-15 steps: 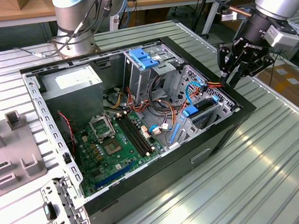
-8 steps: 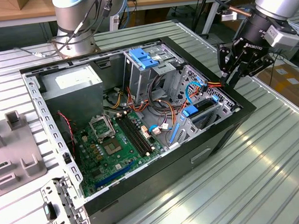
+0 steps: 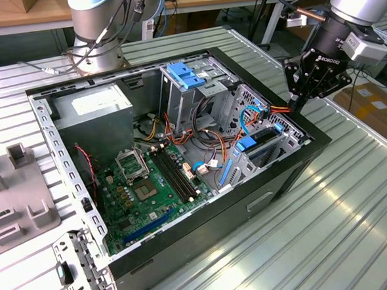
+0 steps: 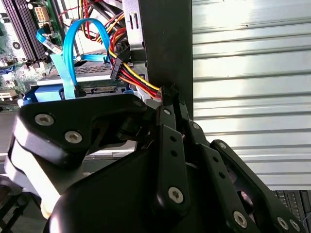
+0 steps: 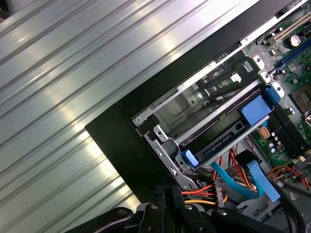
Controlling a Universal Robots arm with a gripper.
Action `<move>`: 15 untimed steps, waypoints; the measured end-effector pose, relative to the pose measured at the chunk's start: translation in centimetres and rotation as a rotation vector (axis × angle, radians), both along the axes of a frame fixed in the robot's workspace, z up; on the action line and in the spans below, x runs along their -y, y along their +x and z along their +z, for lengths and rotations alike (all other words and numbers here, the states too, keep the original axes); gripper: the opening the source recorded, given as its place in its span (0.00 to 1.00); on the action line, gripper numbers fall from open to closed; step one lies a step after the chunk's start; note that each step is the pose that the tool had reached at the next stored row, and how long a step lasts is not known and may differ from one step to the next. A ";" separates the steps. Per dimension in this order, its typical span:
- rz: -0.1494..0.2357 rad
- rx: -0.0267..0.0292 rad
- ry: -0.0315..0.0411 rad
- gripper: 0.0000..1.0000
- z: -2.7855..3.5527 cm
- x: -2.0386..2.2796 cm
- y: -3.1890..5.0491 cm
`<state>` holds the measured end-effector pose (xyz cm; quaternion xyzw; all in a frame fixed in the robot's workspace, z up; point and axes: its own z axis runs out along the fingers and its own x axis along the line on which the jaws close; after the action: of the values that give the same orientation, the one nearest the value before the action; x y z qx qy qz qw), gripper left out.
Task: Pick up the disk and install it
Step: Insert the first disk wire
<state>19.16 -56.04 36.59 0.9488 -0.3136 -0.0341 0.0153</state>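
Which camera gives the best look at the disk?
The first wrist view: the disk shows edge-on in its bay with both blue carrier ends. The exterior view shows it small; the second wrist view shows its connector end.

A ribbed aluminium bench (image 3: 354, 194) catches bright overhead light, its grooved slats throwing white glare in both wrist views. Behind it in the exterior view stands a wooden worktable (image 3: 15, 14) strewn with cables, while cardboard boxes (image 3: 375, 104) sit on the floor at the exterior view's right, beyond the bench edge
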 end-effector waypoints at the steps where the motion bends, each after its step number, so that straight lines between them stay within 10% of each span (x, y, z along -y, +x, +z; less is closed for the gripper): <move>1: 0.000 0.0000 0.0000 0.17 0.00 0.00 0.00; 15: 0.000 0.0000 0.0135 0.17 0.61 0.00 -0.83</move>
<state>18.33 -56.04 37.20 0.9489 -0.3134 -0.0363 0.0088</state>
